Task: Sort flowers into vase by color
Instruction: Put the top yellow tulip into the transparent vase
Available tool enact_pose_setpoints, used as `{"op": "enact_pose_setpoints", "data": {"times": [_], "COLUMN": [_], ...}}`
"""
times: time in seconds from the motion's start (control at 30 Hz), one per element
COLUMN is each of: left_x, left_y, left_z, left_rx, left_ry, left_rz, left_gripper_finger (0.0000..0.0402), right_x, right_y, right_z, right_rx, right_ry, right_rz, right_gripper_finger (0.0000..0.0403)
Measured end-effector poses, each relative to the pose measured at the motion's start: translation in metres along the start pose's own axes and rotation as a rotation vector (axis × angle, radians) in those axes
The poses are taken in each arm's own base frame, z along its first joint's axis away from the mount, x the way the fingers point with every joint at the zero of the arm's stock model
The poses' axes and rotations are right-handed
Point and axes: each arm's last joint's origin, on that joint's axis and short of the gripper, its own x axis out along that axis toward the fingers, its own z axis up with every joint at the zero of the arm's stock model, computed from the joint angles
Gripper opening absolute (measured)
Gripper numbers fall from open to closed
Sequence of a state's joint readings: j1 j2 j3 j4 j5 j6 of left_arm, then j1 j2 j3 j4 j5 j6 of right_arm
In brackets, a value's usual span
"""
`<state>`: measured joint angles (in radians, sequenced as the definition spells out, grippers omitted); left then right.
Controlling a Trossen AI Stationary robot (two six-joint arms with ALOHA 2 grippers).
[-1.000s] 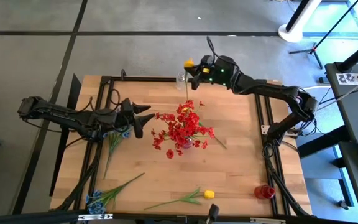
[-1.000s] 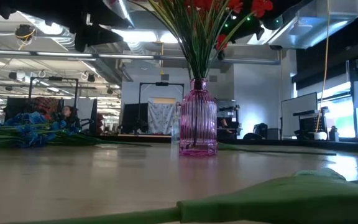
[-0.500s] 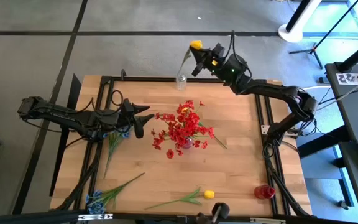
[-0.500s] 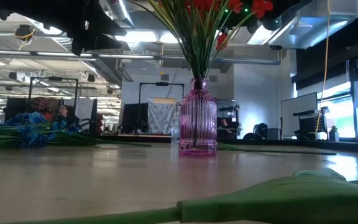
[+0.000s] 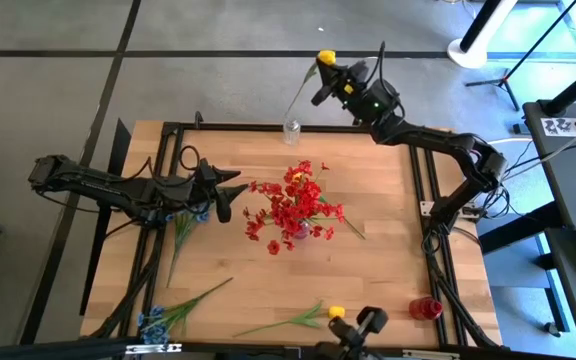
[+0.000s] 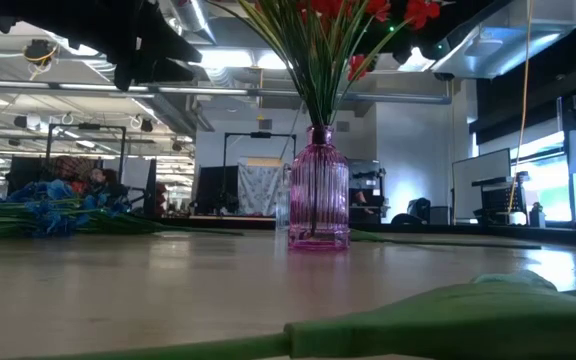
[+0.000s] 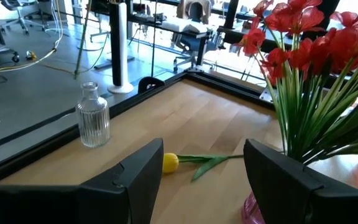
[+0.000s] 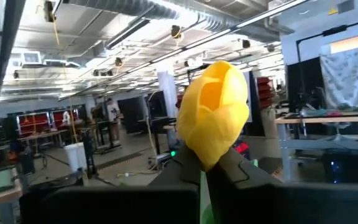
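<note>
One yellow tulip (image 5: 325, 57) sits clamped in the right gripper (image 5: 331, 72) fingers near the frame's top centre, above a clear vase (image 5: 292, 129) at the table (image 5: 378, 250) edge, while the left gripper (image 5: 230, 190), fingers apart, hovers left of the red flowers (image 5: 293, 205).

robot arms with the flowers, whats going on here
The robot is sorting artificial flowers into vases. The right gripper, jaws shut, holds a yellow tulip up above the clear glass vase at the table's far edge. The red flowers already stand in the pink vase mid-table. The left gripper waits with jaws open beside them. Another yellow tulip and blue flowers lie on the table.
</note>
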<state>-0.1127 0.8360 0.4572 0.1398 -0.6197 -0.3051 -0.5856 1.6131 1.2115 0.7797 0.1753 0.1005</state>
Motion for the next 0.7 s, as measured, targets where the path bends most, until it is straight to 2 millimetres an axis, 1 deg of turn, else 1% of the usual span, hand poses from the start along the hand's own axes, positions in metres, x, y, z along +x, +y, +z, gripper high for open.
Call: {"op": "enact_pose_setpoints", "data": {"times": [0.17,0.33,0.47,0.7], "left_x": [-0.0001,-0.0001,-0.0001,-0.0001], "left_y": [0.0002,0.0006,0.0006,0.0008], "left_z": [-0.001,-0.0025,-0.0025,-0.0028], "left_rx": [-0.001,0.002,0.002,0.011], "left_ry": [0.009,0.022,0.022,0.025], "left_rz": [0.002,0.006,0.006,0.007], "left_gripper_finger": [0.0218,0.0218,0.0218,0.0218], "right_x": [0.0003,0.0001,-0.0001,-0.0022], "right_y": [-0.0012,-0.0016,-0.0009,0.0002], "right_z": [0.0006,-0.0049,-0.006,0.0015], "right_rx": [-0.054,-0.067,-0.069,-0.065], "right_ry": [-0.003,0.054,0.064,0.053], "right_rz": [-0.043,-0.047,-0.045,-0.033], "right_gripper_finger": [0.0005,0.0005,0.0005,0.0005]}}
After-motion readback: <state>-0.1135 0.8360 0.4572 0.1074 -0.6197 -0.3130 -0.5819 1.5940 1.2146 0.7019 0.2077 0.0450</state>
